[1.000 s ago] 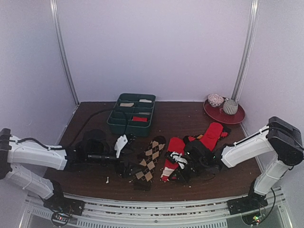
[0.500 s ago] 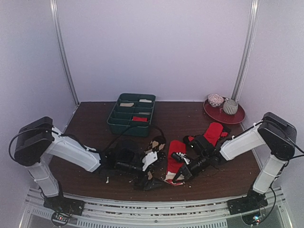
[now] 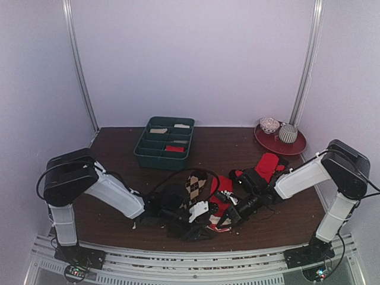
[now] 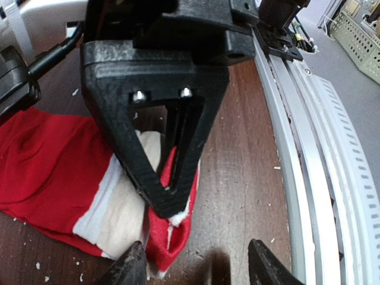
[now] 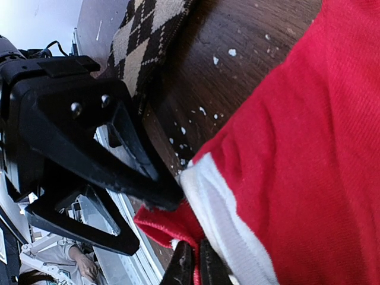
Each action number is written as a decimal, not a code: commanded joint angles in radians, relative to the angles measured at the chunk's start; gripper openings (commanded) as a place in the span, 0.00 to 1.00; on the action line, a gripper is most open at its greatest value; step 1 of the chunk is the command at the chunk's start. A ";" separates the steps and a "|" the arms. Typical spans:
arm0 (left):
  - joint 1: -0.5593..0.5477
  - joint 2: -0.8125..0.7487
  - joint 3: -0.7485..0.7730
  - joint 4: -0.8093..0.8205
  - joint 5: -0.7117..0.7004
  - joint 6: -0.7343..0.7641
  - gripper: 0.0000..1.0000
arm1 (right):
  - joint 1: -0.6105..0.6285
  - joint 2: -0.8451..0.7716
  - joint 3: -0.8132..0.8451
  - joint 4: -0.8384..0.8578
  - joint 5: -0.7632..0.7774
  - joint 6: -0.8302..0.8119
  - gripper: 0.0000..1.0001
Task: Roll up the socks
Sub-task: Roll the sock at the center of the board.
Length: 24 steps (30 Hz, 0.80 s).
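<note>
Here the left gripper (image 4: 199, 264) has its jaws apart, and the white-banded cuff edge of the red socks (image 4: 53, 160) reaches in between them. The argyle socks (image 3: 193, 185) lie just beyond the right gripper's jaws. Facing the left gripper, close in front, the right gripper (image 5: 193, 262) is pinched tight on the same red cuff.

Red sock (image 4: 47, 160): showing bright red, cuff banded white (cream patch alongside).
Argyle sock (image 5: 151, 35): showing dark brown with tan diamonds.
Tray (image 3: 154, 162): appearing dark green.
Plate (image 3: 285, 148): appearing deep red.
</note>
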 commanded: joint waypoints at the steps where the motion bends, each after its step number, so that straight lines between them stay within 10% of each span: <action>1: -0.005 0.026 0.042 0.075 0.013 -0.002 0.56 | -0.009 0.017 -0.012 -0.024 0.004 0.004 0.05; 8: -0.005 0.066 0.051 0.101 0.009 -0.040 0.42 | -0.008 0.000 -0.031 0.006 0.004 0.027 0.05; 15: -0.005 0.121 0.088 0.016 0.025 -0.090 0.01 | -0.007 -0.016 -0.040 0.034 -0.010 0.034 0.07; 24: -0.003 0.104 0.037 -0.092 -0.008 -0.286 0.00 | -0.008 -0.261 -0.047 0.016 0.103 -0.111 0.26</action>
